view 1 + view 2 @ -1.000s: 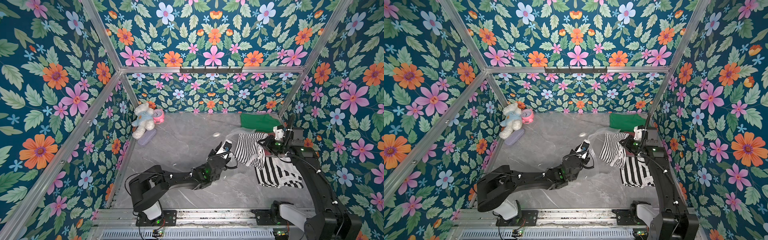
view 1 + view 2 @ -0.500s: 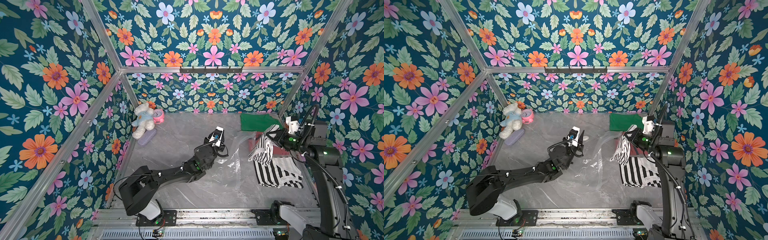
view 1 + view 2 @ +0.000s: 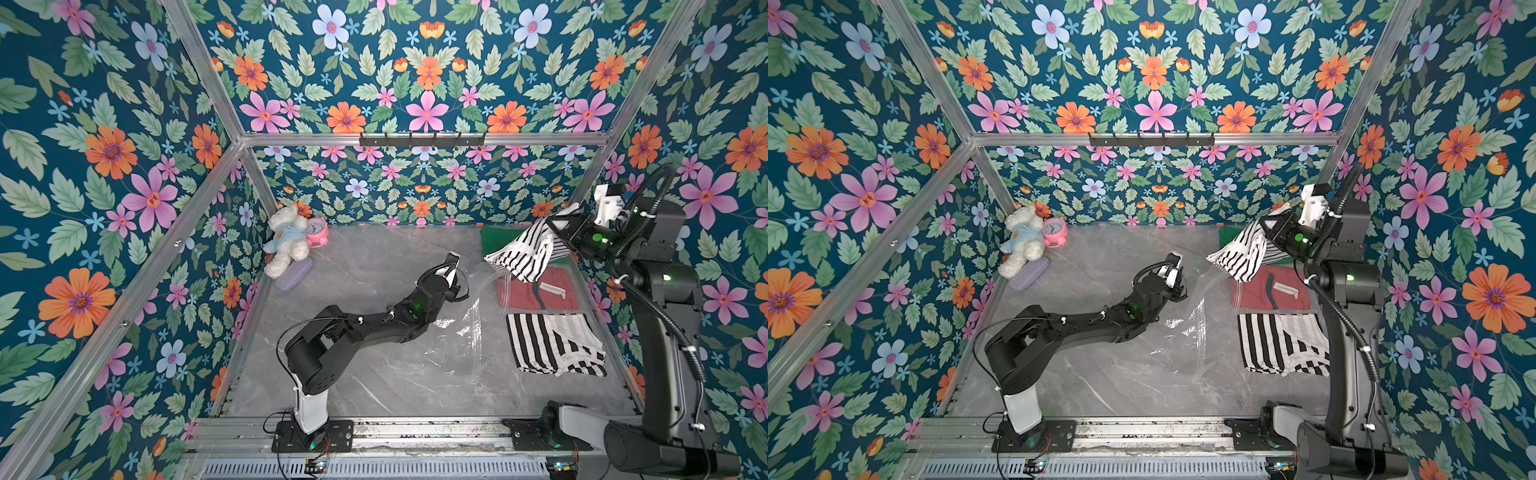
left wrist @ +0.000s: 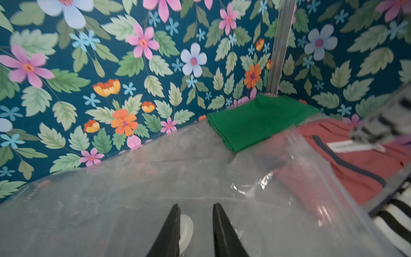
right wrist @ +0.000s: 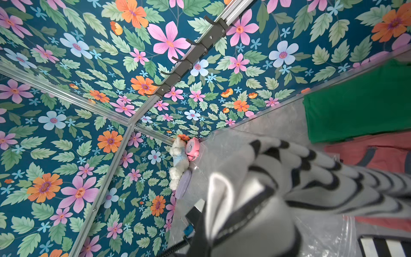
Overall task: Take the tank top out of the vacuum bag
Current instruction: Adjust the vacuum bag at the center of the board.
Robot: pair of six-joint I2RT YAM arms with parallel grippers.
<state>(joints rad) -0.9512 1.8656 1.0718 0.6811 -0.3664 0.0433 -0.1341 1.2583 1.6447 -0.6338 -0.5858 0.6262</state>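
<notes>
A: Arms' look?
B: Matte blk left arm, right arm; white base sleeves, green LEDs.
A: Cabling?
B: Right: ribbed blk conduit, white zip ties. Left: thin blk loop; left gripper: blk tapered fingers.

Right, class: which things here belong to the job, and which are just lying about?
Job: vacuum bag; striped tank top, gripped by the right hand; left hand over the bag.
Lying about: teddy bear; pink alarm clock; lilac case; green cloth; red garment; folded striped garment.
</notes>
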